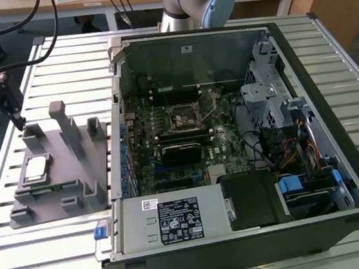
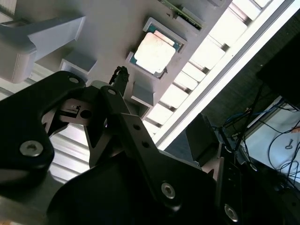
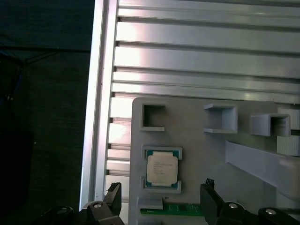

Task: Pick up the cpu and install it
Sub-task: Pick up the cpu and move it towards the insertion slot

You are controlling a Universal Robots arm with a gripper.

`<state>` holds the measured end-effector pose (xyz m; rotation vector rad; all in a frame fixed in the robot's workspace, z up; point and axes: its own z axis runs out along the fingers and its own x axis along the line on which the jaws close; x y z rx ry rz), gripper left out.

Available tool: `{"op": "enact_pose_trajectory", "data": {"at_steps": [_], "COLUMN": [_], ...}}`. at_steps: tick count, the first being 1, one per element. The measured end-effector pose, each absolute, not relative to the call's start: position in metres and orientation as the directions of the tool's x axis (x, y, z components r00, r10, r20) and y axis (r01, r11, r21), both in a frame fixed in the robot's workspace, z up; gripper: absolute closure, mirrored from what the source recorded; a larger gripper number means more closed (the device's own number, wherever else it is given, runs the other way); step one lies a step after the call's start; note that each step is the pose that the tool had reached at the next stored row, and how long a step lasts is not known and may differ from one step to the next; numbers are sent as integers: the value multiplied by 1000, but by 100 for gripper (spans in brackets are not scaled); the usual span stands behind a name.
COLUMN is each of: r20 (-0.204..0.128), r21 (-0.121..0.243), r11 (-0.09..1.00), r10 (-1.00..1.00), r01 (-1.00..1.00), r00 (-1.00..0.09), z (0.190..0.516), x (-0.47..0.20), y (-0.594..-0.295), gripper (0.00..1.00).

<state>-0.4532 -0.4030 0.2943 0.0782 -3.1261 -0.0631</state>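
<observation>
Your gripper point(image 3: 161, 188) hangs spread wide over the cpu point(image 3: 161, 168) in its grey tray point(image 3: 197, 154); centre the fingers point(image 3: 209, 199) on opposite edges and lower level.

cpu point(image 1: 35, 168) resting in grey holder point(image 1: 45, 208), open computer case point(image 1: 190, 58) just beside

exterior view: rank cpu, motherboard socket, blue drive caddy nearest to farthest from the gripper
1. cpu, in the grey fixture by the gripper, exterior view's left.
2. motherboard socket, centre of the view.
3. blue drive caddy, exterior view's right.
</observation>
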Motion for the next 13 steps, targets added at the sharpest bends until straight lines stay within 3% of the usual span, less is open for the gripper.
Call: {"op": "enact_pose_trajectory", "data": {"at_steps": [13], "r20": [13], "r21": [41], "r11": [997], "r10": [-59], "r01": [-58], "r00": [-998], "z": [286], "x": [-453], "y": [-403], "gripper": [24]}}
